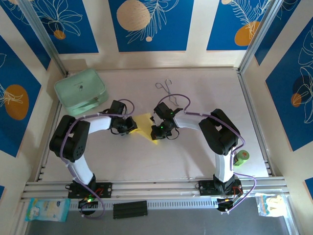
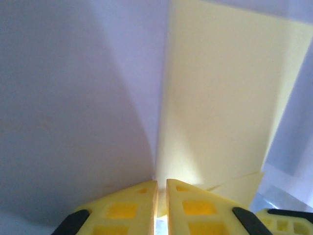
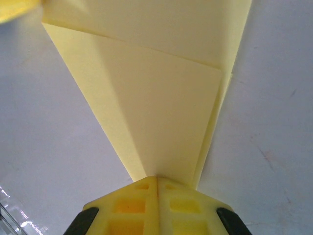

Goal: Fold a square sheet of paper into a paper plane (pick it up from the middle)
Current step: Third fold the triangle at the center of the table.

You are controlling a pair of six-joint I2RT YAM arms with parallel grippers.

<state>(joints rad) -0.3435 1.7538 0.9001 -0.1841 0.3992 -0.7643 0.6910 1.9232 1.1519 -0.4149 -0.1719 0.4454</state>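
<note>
White tabletop [image 1: 195,156] holds yellow paper [image 1: 144,123], right gripper [image 3: 157,179] pinching its point, left gripper [image 2: 162,182] barely parted at its edge

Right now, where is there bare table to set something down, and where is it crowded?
Free: far right, between tongs and right rail; near strip between the arm bases. Crowded: the centre, where left gripper and right gripper meet the yellow paper; mint-green case, far left.

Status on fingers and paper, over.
Right fingers shut on folded yellow paper. Left fingers a slit apart at its edge, grip unclear. Metal tongs lie clear.
</note>
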